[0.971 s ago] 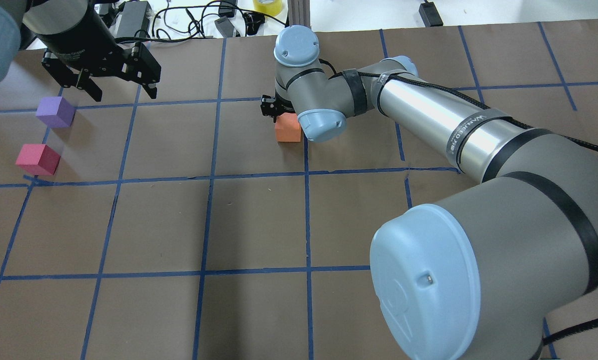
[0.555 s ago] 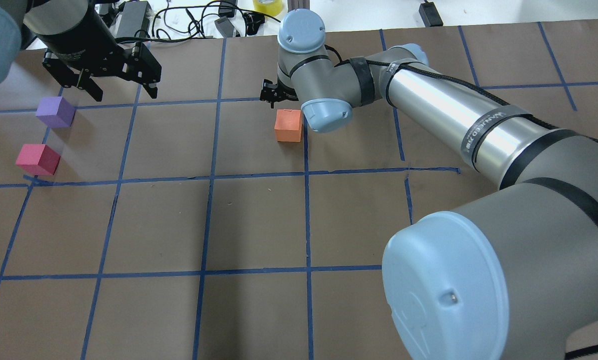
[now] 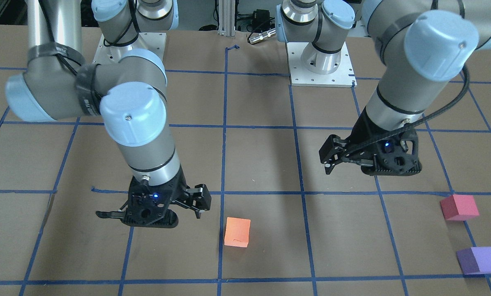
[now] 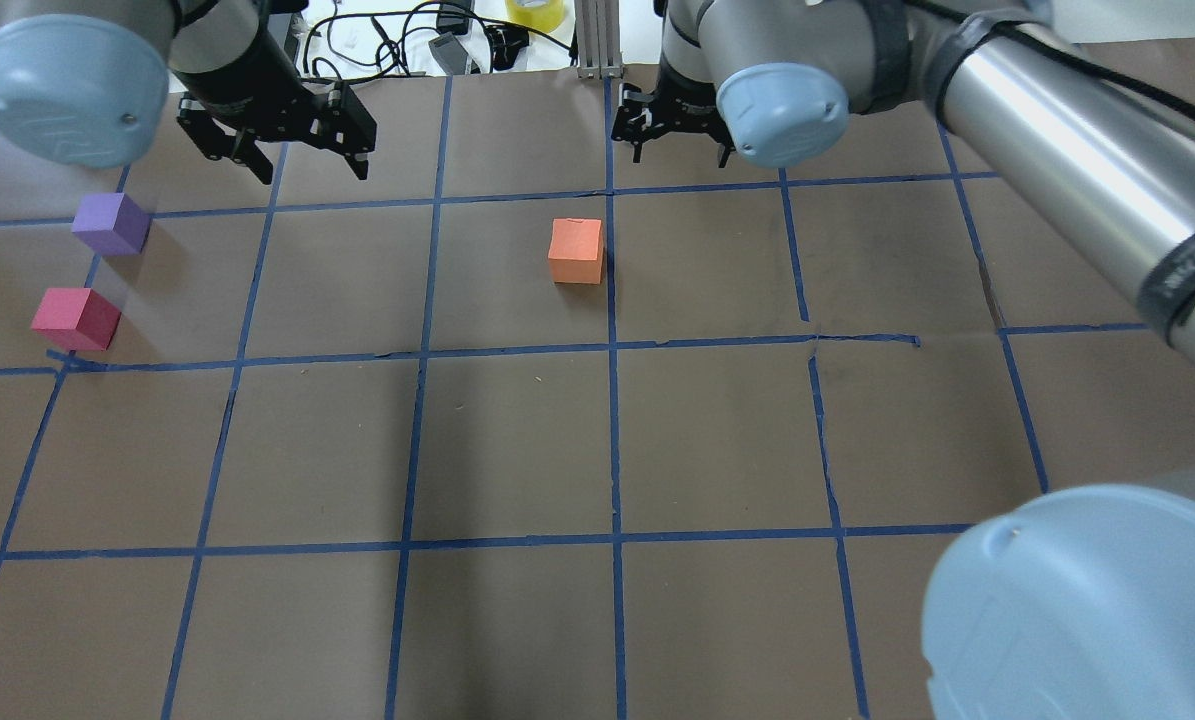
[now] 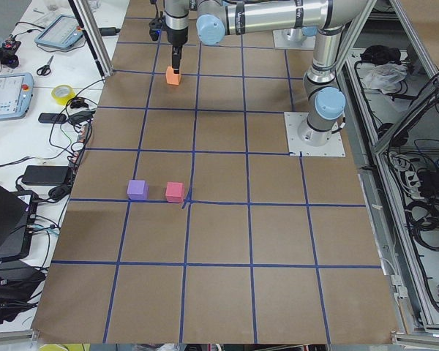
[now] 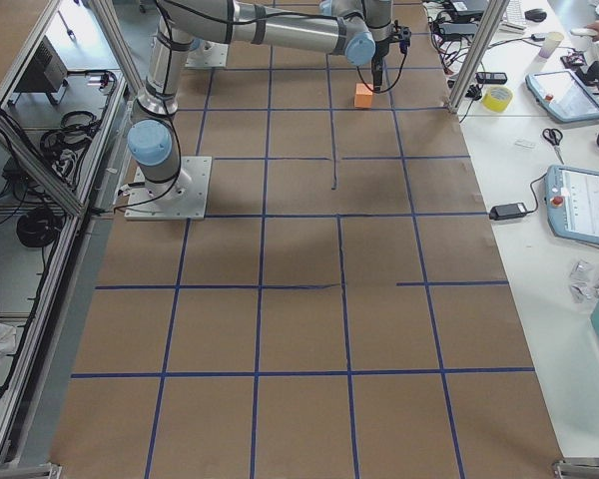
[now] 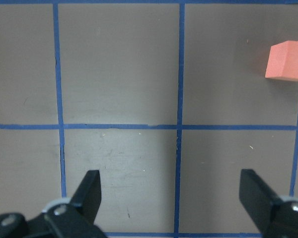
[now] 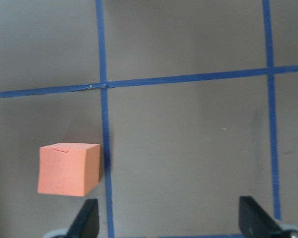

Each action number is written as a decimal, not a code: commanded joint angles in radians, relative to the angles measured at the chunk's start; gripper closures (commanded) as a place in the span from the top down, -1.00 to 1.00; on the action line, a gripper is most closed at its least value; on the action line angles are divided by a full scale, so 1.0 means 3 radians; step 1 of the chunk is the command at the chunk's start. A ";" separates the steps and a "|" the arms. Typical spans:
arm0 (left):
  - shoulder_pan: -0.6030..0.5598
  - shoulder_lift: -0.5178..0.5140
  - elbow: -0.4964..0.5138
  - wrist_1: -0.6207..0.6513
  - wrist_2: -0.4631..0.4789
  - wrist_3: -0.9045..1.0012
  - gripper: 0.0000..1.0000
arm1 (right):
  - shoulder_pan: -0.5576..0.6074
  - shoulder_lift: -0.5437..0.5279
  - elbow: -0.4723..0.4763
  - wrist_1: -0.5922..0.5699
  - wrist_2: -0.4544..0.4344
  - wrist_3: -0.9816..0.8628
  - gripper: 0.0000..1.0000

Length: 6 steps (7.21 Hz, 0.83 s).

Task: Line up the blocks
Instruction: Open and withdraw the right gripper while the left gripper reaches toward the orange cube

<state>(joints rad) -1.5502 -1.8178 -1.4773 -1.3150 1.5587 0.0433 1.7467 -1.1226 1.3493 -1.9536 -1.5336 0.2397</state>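
Left gripper [image 4: 313, 172] and right gripper [image 4: 679, 150] are both wide open and empty above the counter [image 4: 517, 450]. Orange block [image 4: 576, 250] sits mid-counter, alone. Pinkish-red block [image 4: 75, 318] and purple block [image 4: 110, 223] are near each other, far left. Risk: an off-centre descent, where a finger clips the light foam and shoves or tips it out of line.

Flat table [image 4: 517, 450], top covered in brown paper, gridded into squares by blue tape lines [image 4: 614, 440]. Paper split along one line right of centre in the overhead view.

On it:
- orange matte foam cube [image 4: 575, 251], mid-table, just beside a tape line, alone in its square.
- pinkish-red foam cube [image 4: 75, 318], far left, by a tape crossing.
- purple foam cube [image 4: 110, 223], near the pinkish-red one, not touching.
- two white metal mounting plates [image 3: 340, 78], on the robot's side.
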 commanded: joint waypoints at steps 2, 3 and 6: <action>-0.0435 -0.0632 0.0154 0.0597 0.0010 -0.0292 1.00 | -0.0437 -0.0608 0.0033 0.0931 -0.0012 -0.0940 1.00; -0.0584 -0.0847 0.0154 0.0883 0.0010 -0.0490 1.00 | -0.0519 -0.0781 0.0043 0.1359 -0.0017 -0.0988 1.00; -0.0845 -0.1252 0.0296 0.1106 -0.0011 -0.0783 1.00 | -0.0556 -0.1206 0.0241 0.1593 -0.0022 -0.0998 1.00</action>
<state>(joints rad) -1.7768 -2.1482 -1.4082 -0.9956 1.5588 -0.1724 1.5838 -1.4361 1.3927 -1.5019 -1.5395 -0.0559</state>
